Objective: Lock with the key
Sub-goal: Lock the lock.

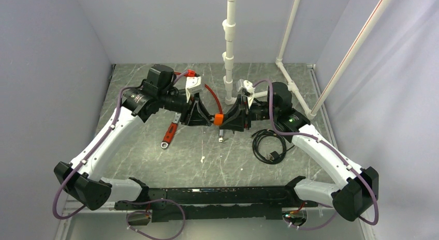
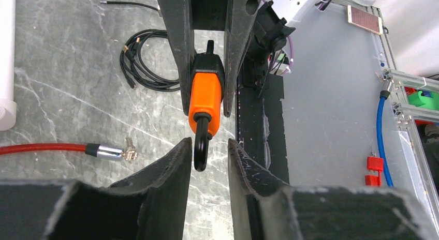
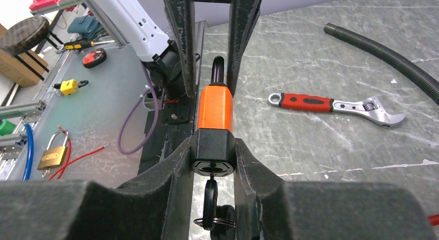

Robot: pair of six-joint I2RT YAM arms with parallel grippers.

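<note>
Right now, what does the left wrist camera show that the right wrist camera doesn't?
Only the left wrist view shows the coiled black cable, the red cable with its metal end, and a white pipe. Only the right wrist view shows the adjustable wrench, the black corrugated hose and a brass padlock beside the table. Both show the orange padlock. The right fingers grip its black base, and its shackle sits between the left fingers with a gap on either side.

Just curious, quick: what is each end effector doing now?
Left end effector: open around the shackle.
Right end effector: closed on the orange padlock.
</note>
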